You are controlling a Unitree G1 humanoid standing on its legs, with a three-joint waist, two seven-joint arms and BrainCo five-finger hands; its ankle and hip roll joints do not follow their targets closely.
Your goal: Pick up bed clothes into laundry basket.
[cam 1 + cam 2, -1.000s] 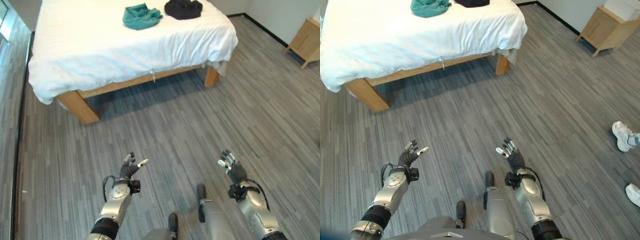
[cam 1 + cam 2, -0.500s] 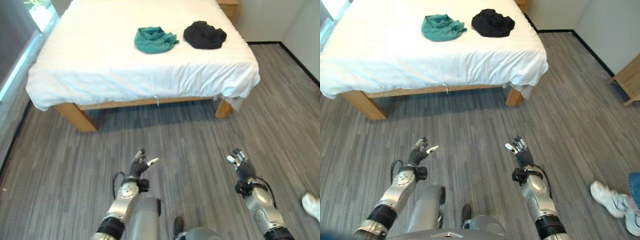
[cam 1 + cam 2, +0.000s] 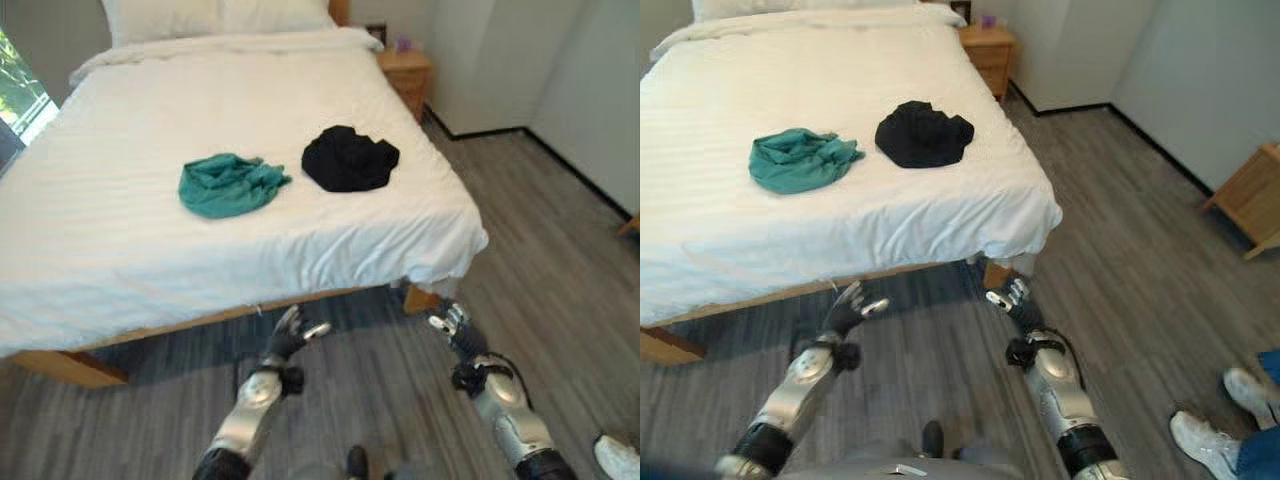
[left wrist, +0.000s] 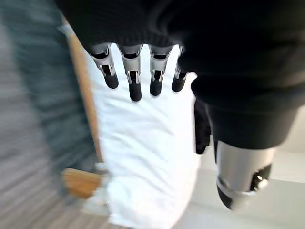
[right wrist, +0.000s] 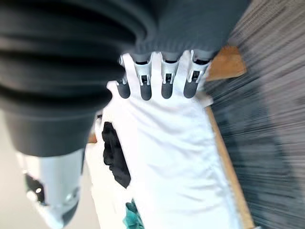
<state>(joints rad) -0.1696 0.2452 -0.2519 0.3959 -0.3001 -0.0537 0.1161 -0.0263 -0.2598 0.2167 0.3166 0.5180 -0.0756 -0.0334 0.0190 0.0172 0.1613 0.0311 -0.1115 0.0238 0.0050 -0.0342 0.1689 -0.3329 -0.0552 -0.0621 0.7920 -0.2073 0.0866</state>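
Bright daylight washes the white-sheeted wooden bed (image 3: 150,250); dark shadow lies beneath it; both wrist views are motion-blurred.

Bedroom: white-sheeted bed (image 3: 150,250), wooden nightstand (image 3: 408,75).

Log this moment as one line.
stage: at bed, nothing picked | left hand: open, empty | right hand: open, empty | teal cloth, black cloth: on bed

A crumpled teal garment (image 3: 228,184) and a crumpled black garment (image 3: 349,159) are laid just beside each other on the white bed (image 3: 120,250), near its foot.
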